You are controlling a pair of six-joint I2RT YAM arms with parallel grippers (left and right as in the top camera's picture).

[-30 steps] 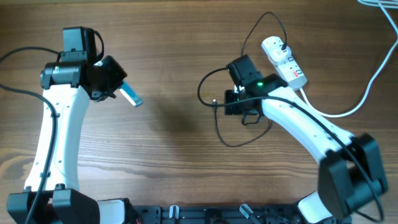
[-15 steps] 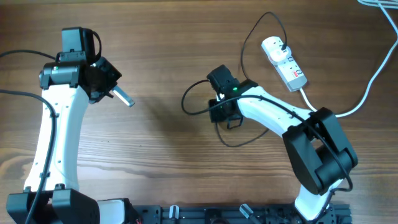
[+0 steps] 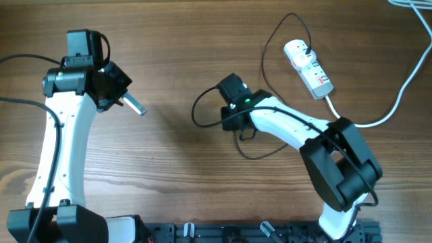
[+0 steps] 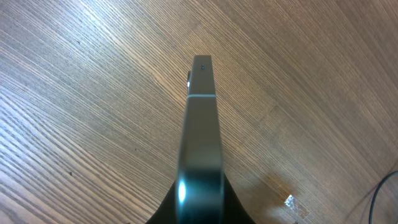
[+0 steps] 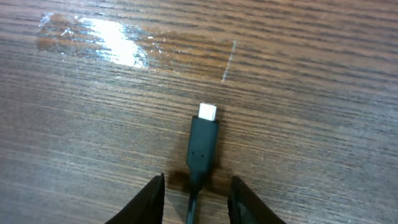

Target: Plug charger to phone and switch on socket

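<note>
On the left of the wooden table (image 3: 175,162), the phone (image 3: 135,106) is being held clear of the tabletop by the left gripper (image 3: 121,100). It is being pointed out to the right, towards the middle of the table. In the left wrist view the phone (image 4: 200,137) is being seen edge-on, rising from between the dark fingers (image 4: 168,208), which are being kept clamped on its lower end.

Near the middle, the right gripper (image 3: 228,121) is being held low over the charger (image 3: 194,111), whose thin black cable is being looped out to the near side of it. In the right wrist view the small black plug (image 5: 203,146) is being shown just ahead of the right gripper (image 5: 196,186), its metal tip being pointed away from the camera. The jaws are being held apart, with a gap on either side of the cable. The plug is being rested on the wood.

At the upper right the socket (image 3: 309,67) is being left flat on the table, well apart from both grippers. The black cable is being led into its far end, and its thick white lead (image 3: 378,118) is being trailed off to the right.
</note>
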